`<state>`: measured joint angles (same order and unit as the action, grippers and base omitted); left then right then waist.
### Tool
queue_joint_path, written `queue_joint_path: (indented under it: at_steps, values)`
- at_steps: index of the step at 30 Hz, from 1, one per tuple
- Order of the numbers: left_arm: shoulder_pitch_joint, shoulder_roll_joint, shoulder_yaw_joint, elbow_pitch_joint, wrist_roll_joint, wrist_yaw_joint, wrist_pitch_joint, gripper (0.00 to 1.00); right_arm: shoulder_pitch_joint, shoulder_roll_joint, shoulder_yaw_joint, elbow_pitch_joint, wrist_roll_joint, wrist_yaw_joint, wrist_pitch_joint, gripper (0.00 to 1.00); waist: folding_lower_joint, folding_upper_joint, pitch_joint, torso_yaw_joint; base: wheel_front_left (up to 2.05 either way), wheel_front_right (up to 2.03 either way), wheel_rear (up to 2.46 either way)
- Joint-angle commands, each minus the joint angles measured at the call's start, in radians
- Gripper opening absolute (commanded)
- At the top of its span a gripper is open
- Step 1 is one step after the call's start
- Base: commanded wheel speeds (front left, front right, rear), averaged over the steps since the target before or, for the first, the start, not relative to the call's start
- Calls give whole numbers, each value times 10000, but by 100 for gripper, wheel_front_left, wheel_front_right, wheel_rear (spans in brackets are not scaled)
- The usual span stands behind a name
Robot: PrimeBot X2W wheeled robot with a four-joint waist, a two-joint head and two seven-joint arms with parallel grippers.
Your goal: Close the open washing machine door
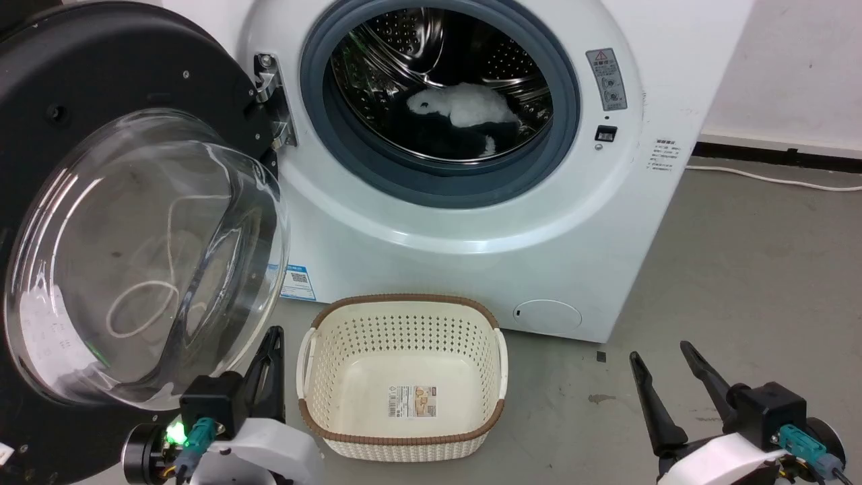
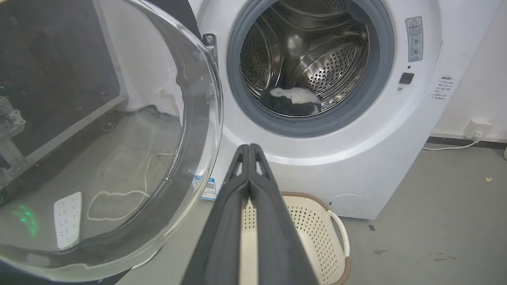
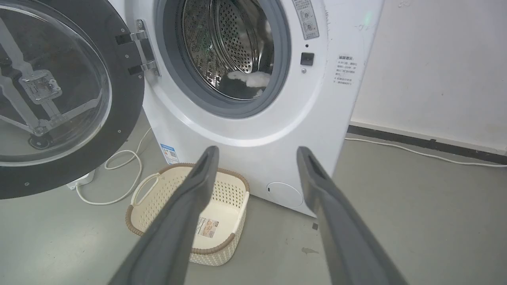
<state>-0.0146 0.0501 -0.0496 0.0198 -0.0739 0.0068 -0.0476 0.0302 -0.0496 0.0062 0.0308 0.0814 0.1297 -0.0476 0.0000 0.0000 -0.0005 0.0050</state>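
The washing machine door [image 1: 135,222] hangs wide open on its hinge at the left side of the washing machine [image 1: 471,222]. The left pincer [image 1: 273,335] is closed on nothing, just beside the door's lower rim and the cream basket [image 1: 404,304] on the floor [image 1: 741,269]. The right pincer [image 1: 658,350] stands open and empty, well apart.

floor [image 1: 741,269]: grey, smooth, scuffed | washing machine [image 1: 471,222]: white, stands on it, upper centre of head view | basket [image 1: 404,300]: cream, brown-rimmed, lower centre, just before the machine | cable [image 1: 774,178]: white, along wall foot, upper right | cord [image 3: 119,190]: white loop touching power strip [image 3: 81,180], left of right wrist view | dark fleck [image 1: 601,356]: right of basket
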Motion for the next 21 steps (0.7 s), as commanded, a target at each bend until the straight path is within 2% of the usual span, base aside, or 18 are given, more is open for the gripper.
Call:
queue_joint_path:
  at_steps: [1,12,21]
  values:
    - [45,2,-27,-65,-172,44,-120,0,97,-1,24,60,144,2,-121,100,0,0,-1,15,0,0,0]
    - [-267,2,530,-1398,-805,116,-349,0,202,-2,-24,255,439,3,-351,100,0,0,3,378,0,0,0]
    - [-845,2,1908,-2514,-1146,352,-537,0,252,-2,-58,472,677,4,-539,100,0,0,2,974,0,0,0]
